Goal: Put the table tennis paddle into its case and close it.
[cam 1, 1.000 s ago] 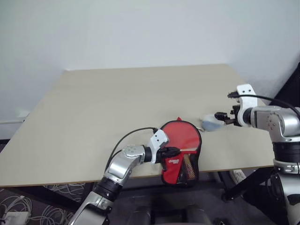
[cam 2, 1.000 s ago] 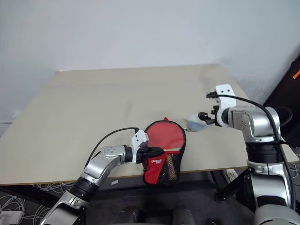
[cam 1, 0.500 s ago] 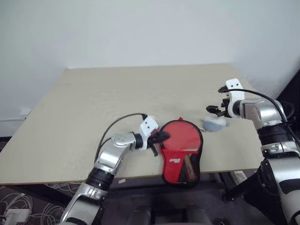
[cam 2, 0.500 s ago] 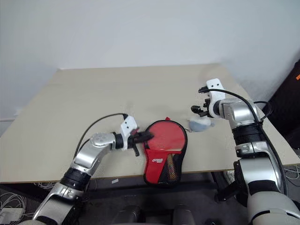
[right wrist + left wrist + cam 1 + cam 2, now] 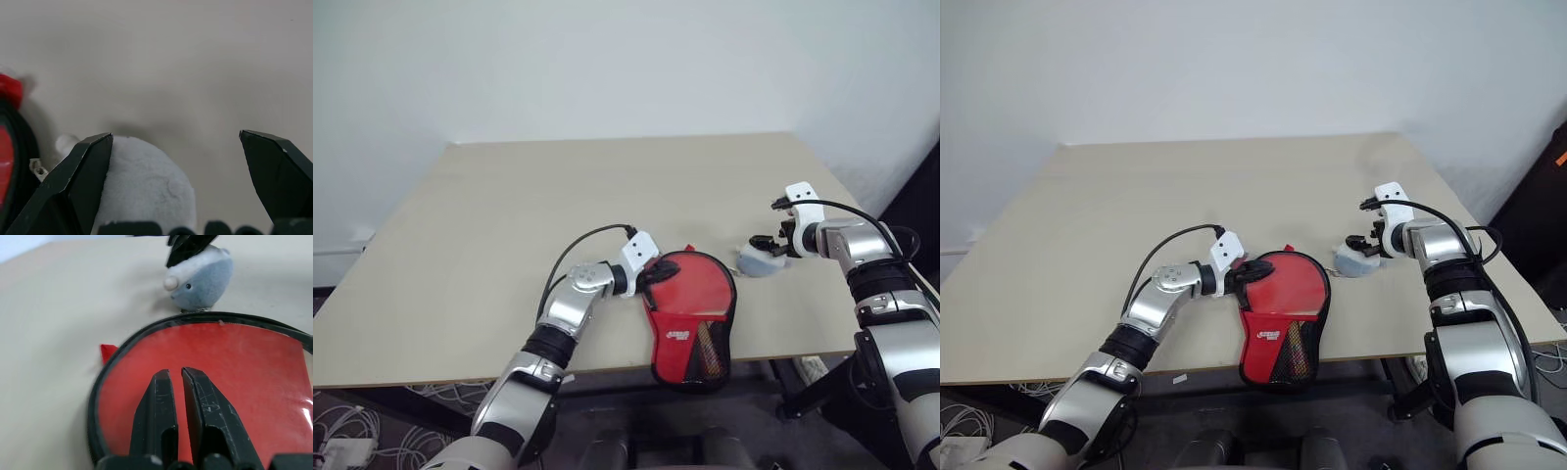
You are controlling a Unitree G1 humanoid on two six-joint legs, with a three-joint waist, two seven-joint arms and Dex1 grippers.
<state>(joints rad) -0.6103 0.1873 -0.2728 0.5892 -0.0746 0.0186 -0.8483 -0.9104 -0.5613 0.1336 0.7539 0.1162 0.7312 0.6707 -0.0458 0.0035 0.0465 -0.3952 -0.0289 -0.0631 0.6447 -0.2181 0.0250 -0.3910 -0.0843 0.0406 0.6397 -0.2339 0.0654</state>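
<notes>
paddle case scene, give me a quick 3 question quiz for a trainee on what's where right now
1. True or false: the right gripper is shut on the case.
2. Which thing sits between the right gripper's open fingers? A) a grey plush toy B) a ball C) a zip pull
3. Fill in: the left gripper has its fingers ____ over the case's red face.

Key
1. False: its fingers stand wide open, above the plush toy beside the case.
2. A
3. shut, holding nothing. The case lies at the near edge of the table, its handle end overhanging.
</notes>
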